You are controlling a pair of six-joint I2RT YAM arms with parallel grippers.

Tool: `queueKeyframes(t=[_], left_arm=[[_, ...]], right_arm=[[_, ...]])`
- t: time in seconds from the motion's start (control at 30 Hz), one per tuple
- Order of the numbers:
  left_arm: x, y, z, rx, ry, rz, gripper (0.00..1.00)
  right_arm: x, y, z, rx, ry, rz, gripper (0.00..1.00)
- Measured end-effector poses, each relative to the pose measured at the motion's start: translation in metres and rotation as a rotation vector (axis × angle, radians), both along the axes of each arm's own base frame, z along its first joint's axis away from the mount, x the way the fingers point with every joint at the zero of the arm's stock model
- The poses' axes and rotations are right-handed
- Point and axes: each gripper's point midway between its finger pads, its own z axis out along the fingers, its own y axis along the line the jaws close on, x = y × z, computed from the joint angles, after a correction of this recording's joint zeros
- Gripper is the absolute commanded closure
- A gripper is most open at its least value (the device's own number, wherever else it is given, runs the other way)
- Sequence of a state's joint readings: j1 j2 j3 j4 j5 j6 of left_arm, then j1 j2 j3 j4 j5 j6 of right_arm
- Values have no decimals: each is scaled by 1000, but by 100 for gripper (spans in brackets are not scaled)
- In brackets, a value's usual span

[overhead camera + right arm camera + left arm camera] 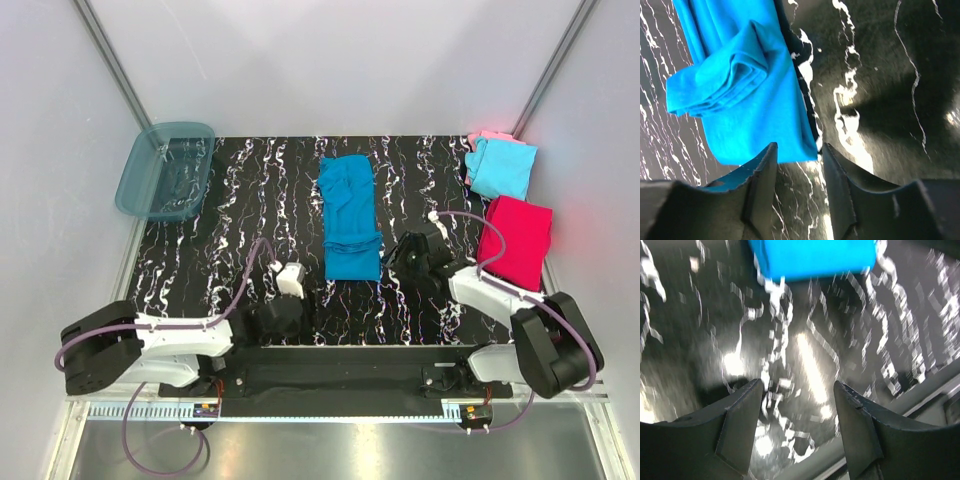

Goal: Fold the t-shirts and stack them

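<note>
Surface: black tabletop (230,210) with white marbled veining, boxed in by plain white walls

Teal-blue t-shirt (350,218): lies flat at the centre of the top view, folded into a long narrow strip that runs from the top towards the bottom of the frame

Right gripper (799,150): in the top view it sits just right of the strip's lower end. In its wrist view the fingers stand apart with bare table in the gap. The shirt's hem lies just beyond the fingertips and passes partly behind the left-hand finger. No cloth is pinched, so it grasps nothing. A bunched fold of the shirt shows at the upper left of that view

Left gripper (797,390): below and left of the strip in the top view, not touching it. Its wrist view is blurred. The fingers are spread with only table between them, and the shirt's blue edge is at the top of the frame, ahead of the tips. It grasps nothing

Other shirts, right side of the top view:
- the light cyan t-shirt (503,168) lies over the pale pink t-shirt (487,137) at the upper right
- the magenta-red t-shirt (518,240) lies below them

Translucent teal tub (165,170): upper left corner of the table
</note>
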State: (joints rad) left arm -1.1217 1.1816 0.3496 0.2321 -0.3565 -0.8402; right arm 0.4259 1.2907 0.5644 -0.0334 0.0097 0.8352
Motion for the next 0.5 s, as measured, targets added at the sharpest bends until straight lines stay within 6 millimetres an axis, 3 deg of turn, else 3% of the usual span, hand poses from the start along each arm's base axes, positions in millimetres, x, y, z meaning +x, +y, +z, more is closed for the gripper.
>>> queueKeyframes(t=[0.2, 0.5], left_arm=[[-30, -12, -3, -9, -12, -36, 37], [-57, -18, -22, 47, -14, -65, 37]], right_arm=[[14, 7, -9, -2, 5, 1, 55], [47, 23, 1, 15, -31, 6, 58]])
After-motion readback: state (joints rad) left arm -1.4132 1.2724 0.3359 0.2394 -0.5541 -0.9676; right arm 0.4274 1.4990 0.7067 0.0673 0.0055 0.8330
